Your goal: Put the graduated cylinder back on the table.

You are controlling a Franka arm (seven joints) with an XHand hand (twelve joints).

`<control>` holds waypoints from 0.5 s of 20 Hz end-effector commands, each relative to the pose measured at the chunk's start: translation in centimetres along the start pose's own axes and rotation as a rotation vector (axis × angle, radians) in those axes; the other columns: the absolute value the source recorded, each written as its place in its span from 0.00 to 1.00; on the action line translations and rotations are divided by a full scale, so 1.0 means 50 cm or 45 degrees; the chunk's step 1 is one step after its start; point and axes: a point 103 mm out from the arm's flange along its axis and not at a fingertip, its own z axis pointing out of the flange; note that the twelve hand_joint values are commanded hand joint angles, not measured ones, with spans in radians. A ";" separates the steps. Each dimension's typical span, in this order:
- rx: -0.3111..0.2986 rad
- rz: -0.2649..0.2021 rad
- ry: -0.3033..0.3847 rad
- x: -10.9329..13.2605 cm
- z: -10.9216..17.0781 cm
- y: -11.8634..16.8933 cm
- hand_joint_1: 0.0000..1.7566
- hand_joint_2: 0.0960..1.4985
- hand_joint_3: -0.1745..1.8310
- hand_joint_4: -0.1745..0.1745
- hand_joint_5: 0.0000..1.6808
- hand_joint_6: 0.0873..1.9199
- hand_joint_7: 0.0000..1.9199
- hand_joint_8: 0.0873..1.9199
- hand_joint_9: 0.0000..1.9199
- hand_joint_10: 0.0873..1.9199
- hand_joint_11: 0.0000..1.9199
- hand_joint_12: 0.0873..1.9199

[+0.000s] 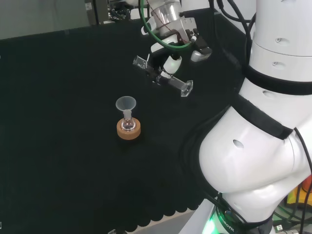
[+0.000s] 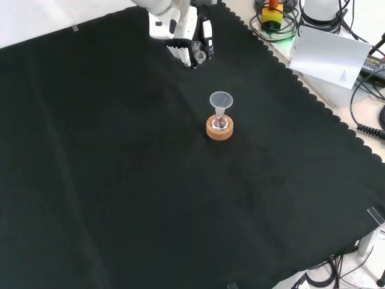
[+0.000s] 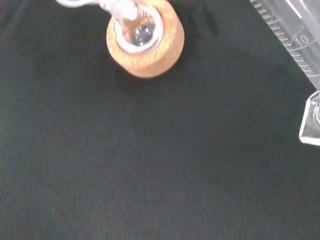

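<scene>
Head view: the hand (image 1: pixel 168 61) is above the far part of the tabletop (image 1: pixel 63 161), its fingers curled around one graduated cylinder (image 1: pixel 163 75). The cylinder lies almost level in the air, its base to the right, clear of the cloth.
Head view, other things: one cork ring (image 1: pixel 129 129) stands nearer, well apart from the cylinder. It carries one small flask (image 1: pixel 128 124) with one funnel (image 1: pixel 126 104) in its neck.
Front view: the hand (image 2: pixel 180 36) is at the top edge, the cylinder (image 2: pixel 198 55) showing end-on at its fingers. The cork ring (image 2: pixel 219 127) with flask and funnel stands nearer.
Wrist view: the cylinder (image 3: pixel 295 45) crosses one corner, its scale marks and foot visible; the cork ring (image 3: pixel 146 42) is on the cloth below.
Step in hand: I judge the cylinder is carried, not yet set down.
Next move: it probably needs turning upright, base down, then lowering onto bare cloth away from the flask before the fingers let go.
</scene>
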 end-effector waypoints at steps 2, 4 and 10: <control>-0.202 -0.061 0.046 -0.033 -0.016 0.019 0.72 0.73 0.09 0.00 0.57 0.52 0.51 0.51 0.74 0.00 0.62 0.37; -0.275 -0.080 0.063 -0.043 -0.019 0.028 0.72 0.73 0.09 0.00 0.57 0.52 0.51 0.51 0.74 0.00 0.62 0.37; -0.397 -0.148 0.095 -0.069 -0.033 0.074 0.71 0.73 0.09 0.00 0.57 0.52 0.51 0.51 0.73 0.00 0.62 0.37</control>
